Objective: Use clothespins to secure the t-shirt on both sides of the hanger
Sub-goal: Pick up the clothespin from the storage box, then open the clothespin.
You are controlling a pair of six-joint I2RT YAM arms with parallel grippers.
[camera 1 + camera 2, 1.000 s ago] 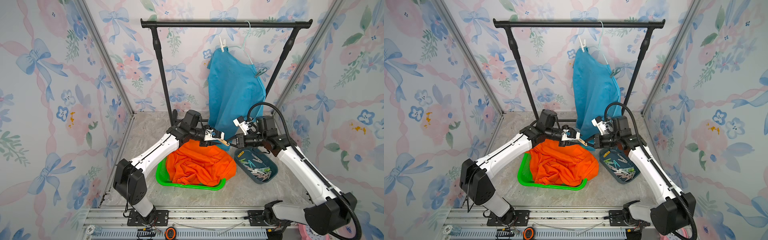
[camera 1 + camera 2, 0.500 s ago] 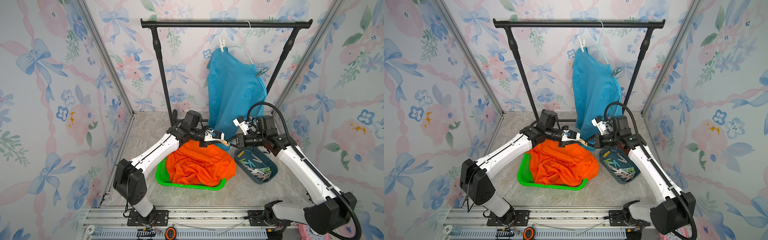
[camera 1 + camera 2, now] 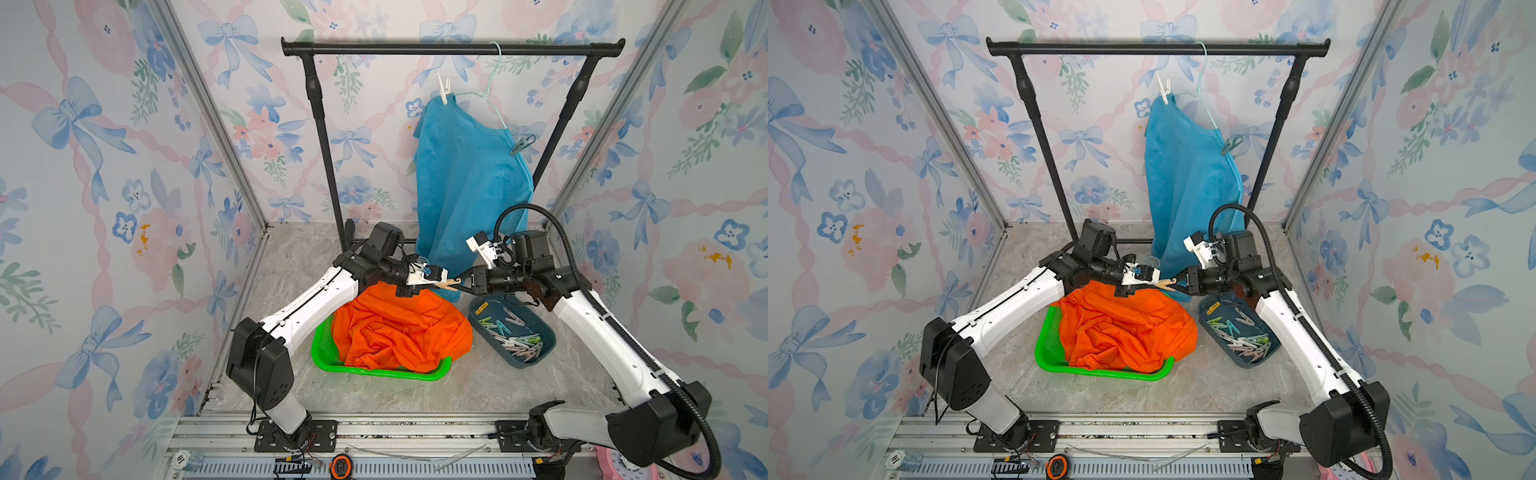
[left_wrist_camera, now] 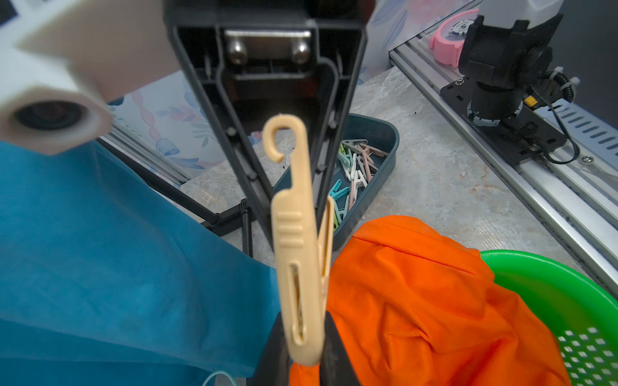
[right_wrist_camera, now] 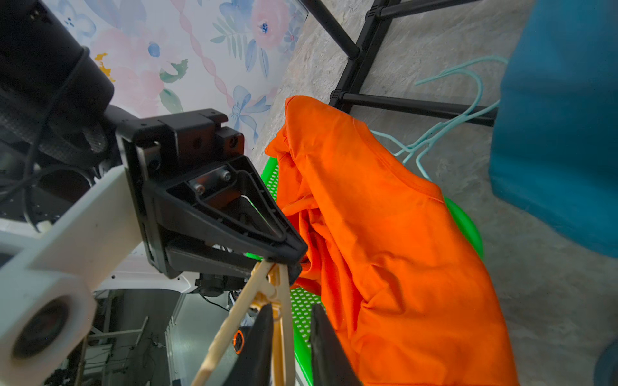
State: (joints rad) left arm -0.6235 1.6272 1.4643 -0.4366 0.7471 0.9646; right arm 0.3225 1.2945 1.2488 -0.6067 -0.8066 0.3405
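A cream clothespin (image 3: 446, 284) (image 3: 1165, 283) hangs in the air between my two grippers, above the orange cloth. In the left wrist view my left gripper (image 4: 304, 327) is shut on the clothespin (image 4: 297, 260) at one end. At the other end my right gripper (image 5: 290, 314) stands open round the clothespin (image 5: 271, 290), with a gap on one side. The blue t-shirt (image 3: 465, 174) hangs on a pale teal hanger (image 3: 494, 95) from the rack. A white clothespin (image 3: 444, 87) grips one shoulder and a teal clothespin (image 3: 521, 144) the other.
An orange t-shirt (image 3: 399, 328) is heaped in a green basket (image 3: 374, 372). A dark blue tray (image 3: 519, 363) right of it holds several clothespins (image 3: 515, 338). The black rack (image 3: 449, 49) stands at the back. Spare teal hangers (image 5: 434, 133) lie on the floor by its foot.
My left jaws have closed onto the cream clothespin. My right jaws have opened off it. Both arms have stayed almost in place.
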